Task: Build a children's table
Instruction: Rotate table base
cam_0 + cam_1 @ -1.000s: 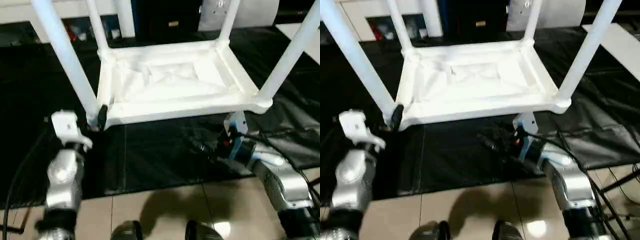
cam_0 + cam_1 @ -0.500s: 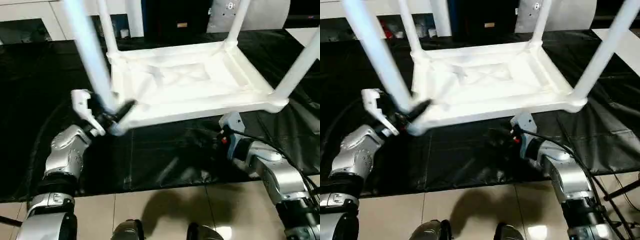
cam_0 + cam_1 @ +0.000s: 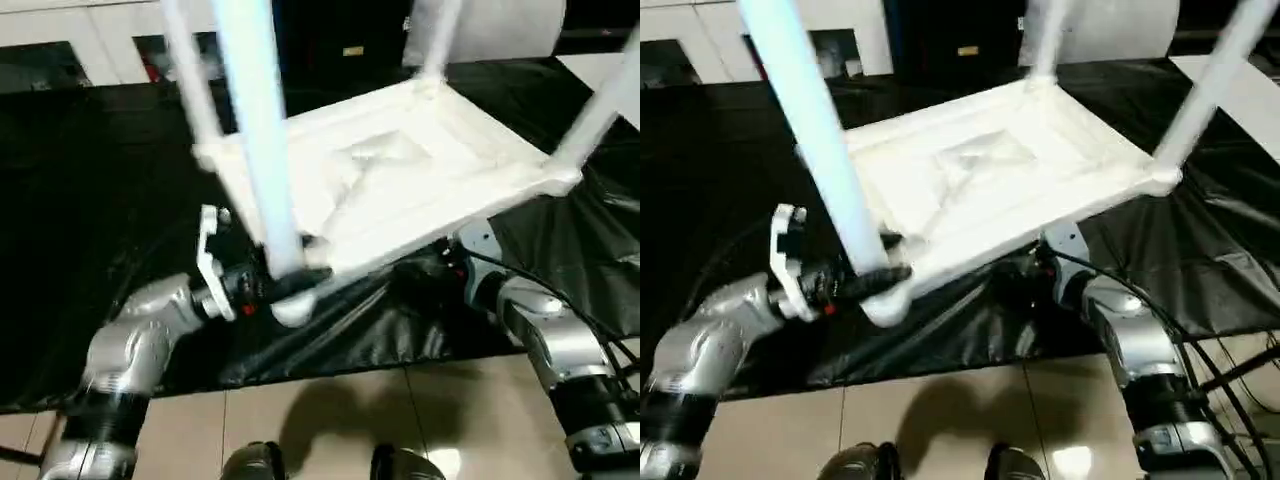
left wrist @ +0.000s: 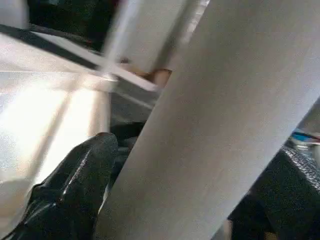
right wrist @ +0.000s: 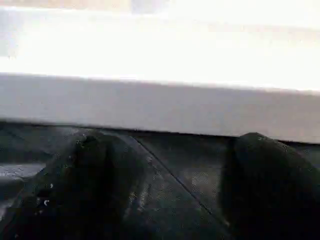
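The children's table point(image 3: 400, 170) lies upside down and skewed on the black worktable, its white legs pointing up. My left gripper point(image 3: 285, 283) is at the table's nearest corner, shut around the base of the near leg point(image 3: 255, 130). In the left wrist view that leg point(image 4: 210, 125) presses against one black finger point(image 4: 70, 195); the other finger is hidden behind it. My right gripper point(image 5: 165, 185) is open, low under the table's near rim point(image 5: 160, 105), with black cloth between its fingers point(image 5: 85, 185). The right forearm point(image 3: 540, 330) reaches in from the right.
The black-covered worktable point(image 3: 90, 180) spreads out to the left and behind. Its cloth is wrinkled near the front edge point(image 3: 330, 340). Tiled floor point(image 3: 330, 420) lies below that edge. Cables point(image 3: 610, 330) run along my right arm. White cabinets point(image 3: 100, 50) stand at the back.
The near corner has swung right and toward me together with my left gripper, turning the table askew. The right gripper has come down under the near rim.
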Available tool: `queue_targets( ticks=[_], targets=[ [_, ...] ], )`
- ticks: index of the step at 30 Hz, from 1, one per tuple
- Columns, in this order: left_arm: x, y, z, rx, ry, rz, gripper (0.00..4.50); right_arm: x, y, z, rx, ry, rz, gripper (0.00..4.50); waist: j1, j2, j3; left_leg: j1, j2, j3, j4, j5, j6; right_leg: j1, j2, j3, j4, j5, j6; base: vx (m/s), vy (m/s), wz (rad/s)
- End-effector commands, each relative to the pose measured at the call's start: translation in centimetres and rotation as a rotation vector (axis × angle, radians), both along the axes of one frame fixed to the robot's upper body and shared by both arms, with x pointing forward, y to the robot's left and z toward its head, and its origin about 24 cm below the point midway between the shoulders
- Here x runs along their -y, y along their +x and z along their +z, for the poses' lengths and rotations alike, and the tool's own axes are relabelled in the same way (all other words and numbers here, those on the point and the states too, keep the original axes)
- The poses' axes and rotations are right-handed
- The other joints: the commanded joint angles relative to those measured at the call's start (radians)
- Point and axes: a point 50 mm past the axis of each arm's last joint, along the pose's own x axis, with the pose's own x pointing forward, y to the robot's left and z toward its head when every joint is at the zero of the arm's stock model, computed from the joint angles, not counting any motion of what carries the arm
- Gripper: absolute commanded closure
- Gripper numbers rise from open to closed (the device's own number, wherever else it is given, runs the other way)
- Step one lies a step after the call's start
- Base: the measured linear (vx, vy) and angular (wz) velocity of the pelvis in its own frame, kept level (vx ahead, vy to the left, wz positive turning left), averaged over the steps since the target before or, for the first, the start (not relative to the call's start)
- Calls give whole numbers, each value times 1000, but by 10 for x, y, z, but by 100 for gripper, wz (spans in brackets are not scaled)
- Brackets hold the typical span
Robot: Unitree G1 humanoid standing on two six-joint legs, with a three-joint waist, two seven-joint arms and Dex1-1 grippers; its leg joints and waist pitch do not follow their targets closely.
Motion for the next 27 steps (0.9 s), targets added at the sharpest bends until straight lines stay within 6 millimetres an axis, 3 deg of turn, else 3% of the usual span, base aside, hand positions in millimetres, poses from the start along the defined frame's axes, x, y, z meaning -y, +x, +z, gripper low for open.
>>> queue_targets(
  ticks=[1, 4, 8, 15, 20, 25, 27],
  targets=[
    [14, -8, 7, 11, -17, -78, 5, -9, -1, -8, -26, -20, 38, 0, -2, -16, -71, 23, 53, -22, -76, -248, 56, 60, -57, 53, -69, -389, -190, 0, 0, 0],
    [20, -15, 13, 4, -36, -121, 5, -23, 3, -7, -9, -15, 102, 0, -16, -18, -71, 17, 50, -25, -75, -256, 51, 66, -59, 51, -70, -424, -170, 0, 0, 0],
    [28, -21, 19, 3, -47, -156, 5, -41, 8, -4, 17, -18, 176, 0, -28, -20, -77, 19, 50, -25, -72, -242, 51, 66, -57, 51, -66, -406, -182, 0, 0, 0],
    [38, -27, 28, 0, -80, -189, 5, -62, 8, -5, 31, -2, 277, 0, -33, -21, -83, 23, 48, -20, -66, -220, 61, 69, -52, 52, -63, -362, -198, 0, 0, 0],
    [43, -28, 33, 15, -93, -192, 5, -60, 6, -6, 40, -2, 298, 0, -36, -20, -85, 25, 49, -18, -64, -216, 70, 69, -50, 51, -62, -339, -209, 0, 0, 0],
    [50, -31, 43, 20, -141, -218, 5, -34, 9, -10, 43, -43, 196, 0, -33, -20, -85, 27, 48, -17, -62, -209, 73, 69, -48, 51, -61, -324, -221, 0, 0, 0],
    [51, -31, 44, 22, -139, -225, 5, -24, 12, -11, 41, -64, 129, 0, -33, -20, -79, 29, 47, -17, -64, -234, 72, 67, -47, 49, -67, -368, -207, 0, 0, 0]
  ],
)
